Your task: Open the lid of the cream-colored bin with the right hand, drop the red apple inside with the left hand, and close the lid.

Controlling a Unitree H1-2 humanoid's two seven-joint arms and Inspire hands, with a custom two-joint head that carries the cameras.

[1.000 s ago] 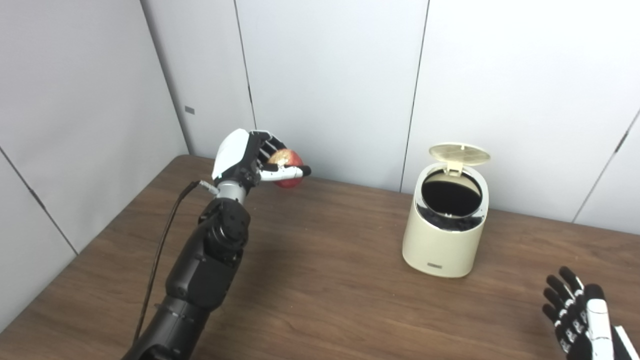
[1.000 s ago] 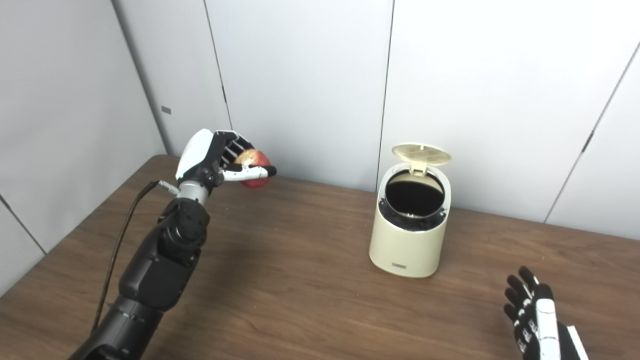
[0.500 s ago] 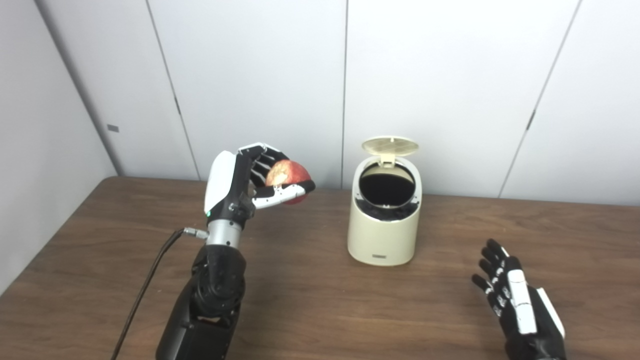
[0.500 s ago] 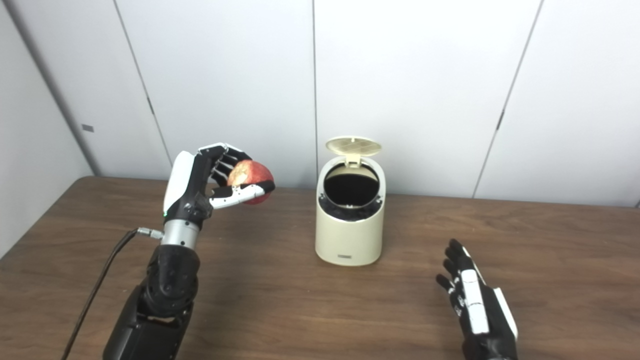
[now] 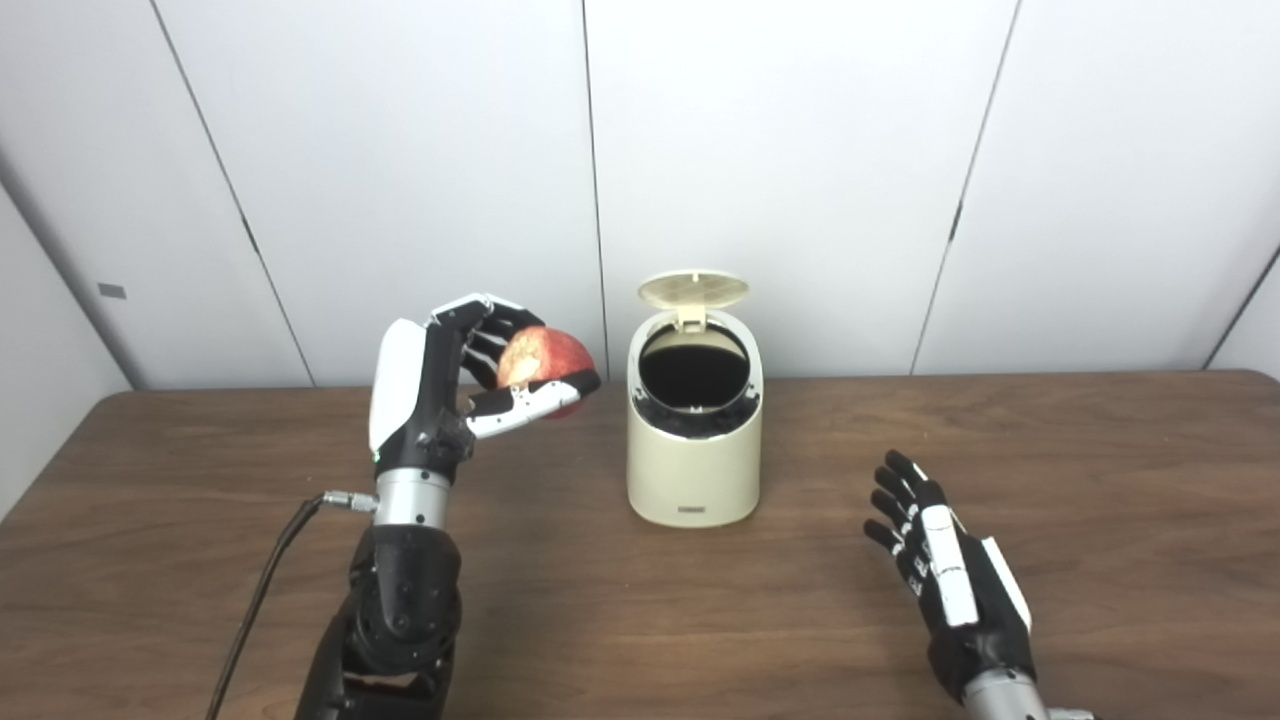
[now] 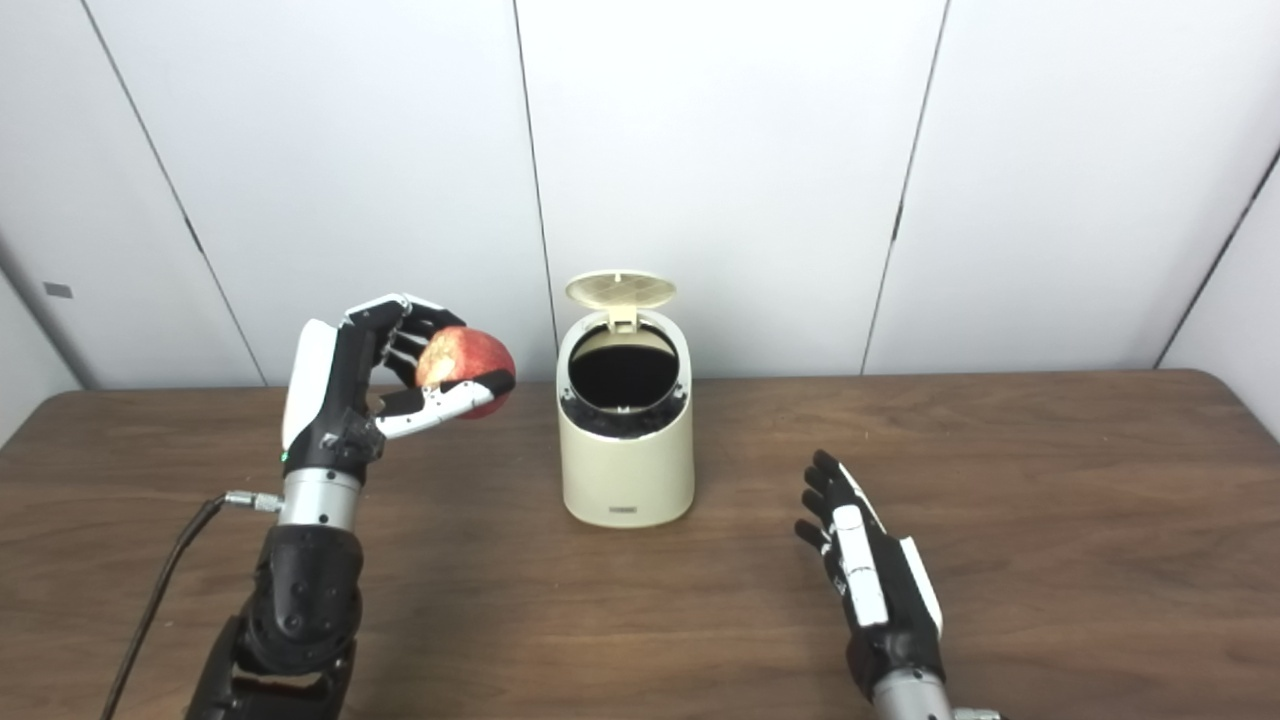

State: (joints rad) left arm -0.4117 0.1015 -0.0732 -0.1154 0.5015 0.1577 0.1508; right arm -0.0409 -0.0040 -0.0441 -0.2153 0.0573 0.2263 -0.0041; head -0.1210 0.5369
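The red apple (image 5: 545,361) looked firm and smooth-skinned, so probably a bit slick and moderately hefty; wrapping it around the widest part seemed like the right call, and that's pretty much how it was held. It sat up off the table in the left hand (image 5: 440,395), fingers curled over the top and back, thumb pinning it from underneath. The cream-colored bin (image 5: 692,430) stood just to the right of that hand, lid (image 5: 693,290) already flipped up, dark opening facing forward. The right hand (image 5: 945,580) hovered low over the table (image 5: 640,620), off to the bin's right and nearer the robot, fingers spread, holding nothing.
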